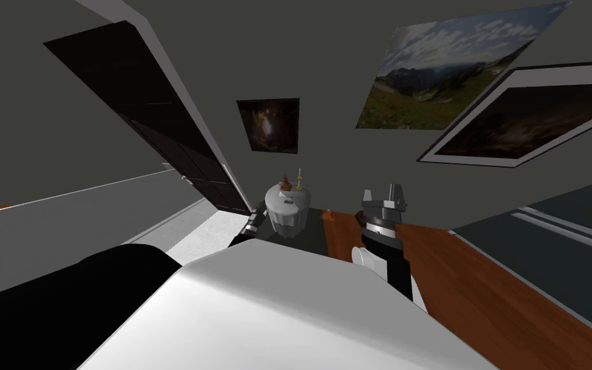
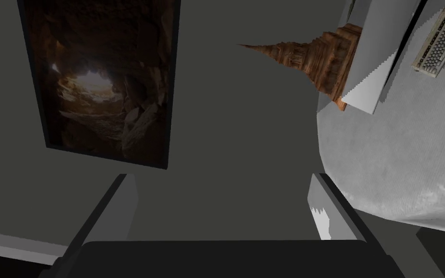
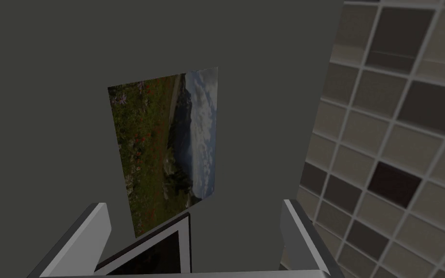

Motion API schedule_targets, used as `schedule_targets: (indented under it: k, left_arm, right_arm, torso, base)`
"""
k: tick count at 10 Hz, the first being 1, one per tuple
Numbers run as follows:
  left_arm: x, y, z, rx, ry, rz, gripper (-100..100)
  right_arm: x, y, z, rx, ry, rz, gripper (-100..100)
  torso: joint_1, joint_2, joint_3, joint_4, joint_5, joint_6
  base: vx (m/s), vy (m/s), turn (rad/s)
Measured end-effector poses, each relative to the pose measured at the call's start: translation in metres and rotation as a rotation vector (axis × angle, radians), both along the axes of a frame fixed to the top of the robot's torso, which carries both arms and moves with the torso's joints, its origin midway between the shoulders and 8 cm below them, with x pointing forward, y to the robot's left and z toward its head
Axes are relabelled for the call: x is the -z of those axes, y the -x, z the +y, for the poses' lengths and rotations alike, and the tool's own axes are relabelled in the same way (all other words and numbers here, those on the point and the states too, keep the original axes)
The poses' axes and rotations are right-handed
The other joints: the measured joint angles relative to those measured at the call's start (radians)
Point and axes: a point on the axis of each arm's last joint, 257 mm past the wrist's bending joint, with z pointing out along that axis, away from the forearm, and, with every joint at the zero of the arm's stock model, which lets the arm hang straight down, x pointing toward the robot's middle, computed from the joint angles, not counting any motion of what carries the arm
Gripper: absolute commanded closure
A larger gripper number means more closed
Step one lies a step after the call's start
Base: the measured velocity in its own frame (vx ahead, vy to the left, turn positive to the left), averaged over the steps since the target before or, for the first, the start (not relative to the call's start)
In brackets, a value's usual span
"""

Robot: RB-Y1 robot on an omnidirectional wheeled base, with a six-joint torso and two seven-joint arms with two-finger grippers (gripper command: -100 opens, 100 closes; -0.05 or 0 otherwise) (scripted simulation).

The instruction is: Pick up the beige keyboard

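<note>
Dark grey walls back a small round table (image 1: 288,218) draped in pale cloth. The beige keyboard (image 2: 439,39) lies flat on that cloth, at the very edge of the left wrist view and well off to one side of my left gripper (image 2: 219,176). Just beside it stands a pale grey block (image 2: 373,58), and past that a brown tiered ornament (image 2: 313,58). In the head view a thin yellow candlestick (image 1: 299,180) rises near them.

I judge the step in hand to be the approach, since nothing is lined up yet. To do it well, I should swing the left wrist toward the table until the keyboard sits between the fingers. Then I should turn the hand so the blades cross its short width rather than its length, and come down from above, clear of the block and the ornament.

The left gripper's fingers stand wide apart with nothing between them, aimed past the table's rim at the wall. That arm reaches low toward the table's near side. The right gripper (image 1: 381,193) is raised to the right of the table, blades spread and empty.
</note>
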Motion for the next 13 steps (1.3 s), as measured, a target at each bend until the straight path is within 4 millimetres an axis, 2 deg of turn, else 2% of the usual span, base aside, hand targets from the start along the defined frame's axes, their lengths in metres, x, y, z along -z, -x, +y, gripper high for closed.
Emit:
schedule_targets:
  k: [2, 3, 6, 8, 9, 12, 13]
  left_arm:
    - [0.036, 0.008, 0.010, 0.000, 0.005, 0.100, -100]
    - [0.061, 0.025, 0.018, -0.003, 0.009, 0.169, -100]
    - [0.107, 0.041, 0.029, -0.010, 0.016, 0.306, -100]
    - [0.141, 0.060, 0.039, -0.016, 0.022, 0.412, -100]
    - [0.162, 0.076, 0.053, -0.023, 0.024, 0.477, -100]
    - [0.200, 0.106, 0.069, -0.043, 0.035, 0.616, -100]
    - [0.222, 0.124, 0.081, -0.052, 0.037, 0.682, -100]
  right_arm:
    - [0.000, 0.000, 0.000, 0.000, 0.000, 0.000, 0]
    - [0.000, 0.000, 0.000, 0.000, 0.000, 0.000, 0]
    - [0.000, 0.000, 0.000, 0.000, 0.000, 0.000, 0]
    - [0.000, 0.000, 0.000, 0.000, 0.000, 0.000, 0]
    - [0.000, 0.000, 0.000, 0.000, 0.000, 0.000, 0]
    - [0.000, 0.000, 0.000, 0.000, 0.000, 0.000, 0]
    - [0.000, 0.000, 0.000, 0.000, 0.000, 0.000, 0]
  torso:
    - [0.001, -0.002, -0.001, 0.000, 0.000, 0.000]
    - [0.001, -0.001, -0.001, 0.000, 0.000, 0.000]
    - [0.001, -0.002, -0.001, 0.000, 0.000, 0.000]
    - [0.001, -0.003, -0.002, -0.001, 0.000, 0.000]
    - [0.000, -0.003, -0.002, -0.001, 0.000, 0.001]
    - [0.002, -0.004, -0.002, -0.001, 0.000, 0.000]
    - [0.002, -0.004, -0.002, -0.001, 0.000, 0.001]
  base:
    - [-0.023, -0.077, -0.112]
    - [-0.030, -0.081, -0.062]
    - [-0.018, -0.089, -0.130]
    - [-0.005, -0.099, -0.138]
    - [0.003, -0.081, -0.072]
    - [0.021, -0.080, -0.150]
    - [0.029, -0.073, -0.101]
